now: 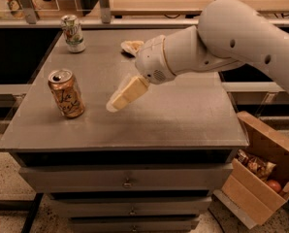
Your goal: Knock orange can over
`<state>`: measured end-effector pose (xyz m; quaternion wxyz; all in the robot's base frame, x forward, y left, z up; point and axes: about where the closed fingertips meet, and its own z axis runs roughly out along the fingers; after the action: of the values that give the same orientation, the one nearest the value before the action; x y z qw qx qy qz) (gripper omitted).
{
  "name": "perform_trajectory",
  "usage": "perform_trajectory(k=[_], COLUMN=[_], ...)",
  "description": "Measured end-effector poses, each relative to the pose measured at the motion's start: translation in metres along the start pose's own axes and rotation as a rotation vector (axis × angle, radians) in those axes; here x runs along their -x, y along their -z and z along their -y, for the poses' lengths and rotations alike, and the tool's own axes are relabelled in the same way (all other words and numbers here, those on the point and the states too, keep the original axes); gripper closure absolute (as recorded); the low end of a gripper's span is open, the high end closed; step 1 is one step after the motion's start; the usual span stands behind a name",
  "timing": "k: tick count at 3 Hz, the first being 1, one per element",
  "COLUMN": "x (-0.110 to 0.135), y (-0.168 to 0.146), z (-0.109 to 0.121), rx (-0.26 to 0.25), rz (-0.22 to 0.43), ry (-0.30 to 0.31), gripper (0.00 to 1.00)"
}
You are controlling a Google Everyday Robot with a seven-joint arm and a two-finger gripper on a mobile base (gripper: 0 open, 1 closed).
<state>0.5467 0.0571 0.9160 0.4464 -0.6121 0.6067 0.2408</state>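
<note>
The orange can (66, 93) stands upright on the grey table (183, 115) near its front left, copper-orange with dark cursive lettering and a silver top. My gripper (114, 104) hangs from the white arm (222, 42) over the table's middle, its cream fingers pointing down and left. It is to the right of the can, a short gap away, not touching it and holding nothing.
A white-and-green can (72, 33) stands at the table's back left. My gripper's other finger is partly behind the arm. An open cardboard box (261, 169) with items sits on the floor at the right. Drawers lie below the tabletop.
</note>
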Motion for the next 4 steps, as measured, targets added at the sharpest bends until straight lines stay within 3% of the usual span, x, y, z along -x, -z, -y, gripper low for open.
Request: perform_trajectory(k=[2,4], x=[0.009,0.021], y=[-0.068,-0.1], z=[0.016,0.005], rx=[0.063,0.133], rz=[0.166,0.231], ry=[-0.08,-0.104], gripper=[0.0,0.0])
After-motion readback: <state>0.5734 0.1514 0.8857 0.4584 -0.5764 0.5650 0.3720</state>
